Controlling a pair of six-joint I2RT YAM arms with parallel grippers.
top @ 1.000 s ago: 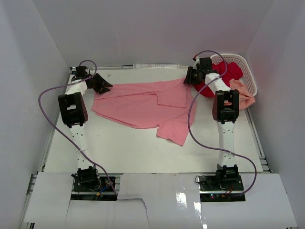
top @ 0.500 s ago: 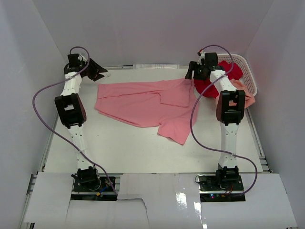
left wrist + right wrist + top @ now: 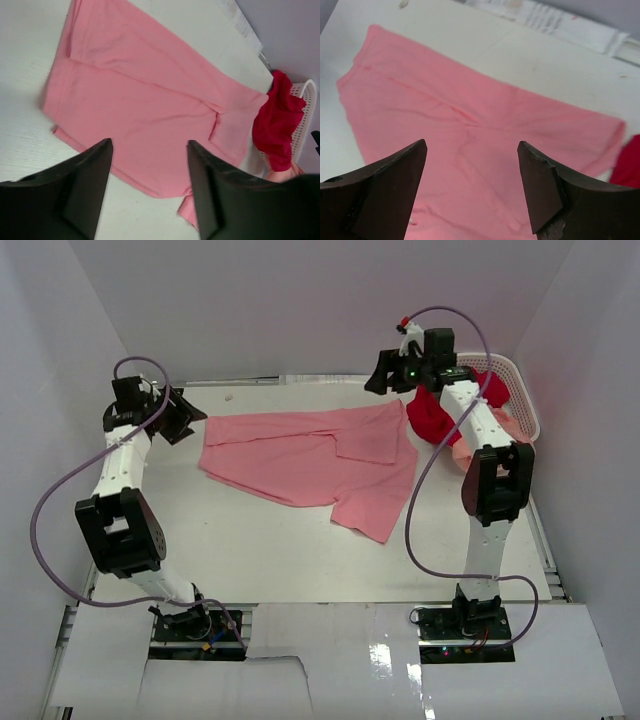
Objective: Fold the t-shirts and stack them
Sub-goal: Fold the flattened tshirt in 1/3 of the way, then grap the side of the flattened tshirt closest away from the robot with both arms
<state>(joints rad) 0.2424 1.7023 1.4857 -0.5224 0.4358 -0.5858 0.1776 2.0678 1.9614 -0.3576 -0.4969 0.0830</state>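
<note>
The left gripper (image 3: pixel 178 416) hovers just off the left edge of the pink t-shirt (image 3: pixel 300 455), jaws apart with nothing between them. The right gripper (image 3: pixel 383 375) hangs over that shirt's far right corner, jaws spread wide and equally empty. The pink t-shirt lies loosely spread on the white worktop (image 3: pixel 250 550), one flap folded over itself. Just right of it, the deep red t-shirt (image 3: pixel 435 418) spills from the white perforated basket (image 3: pixel 522 390). The pale peach t-shirt (image 3: pixel 282 176) sits to the right of the red one.
</note>
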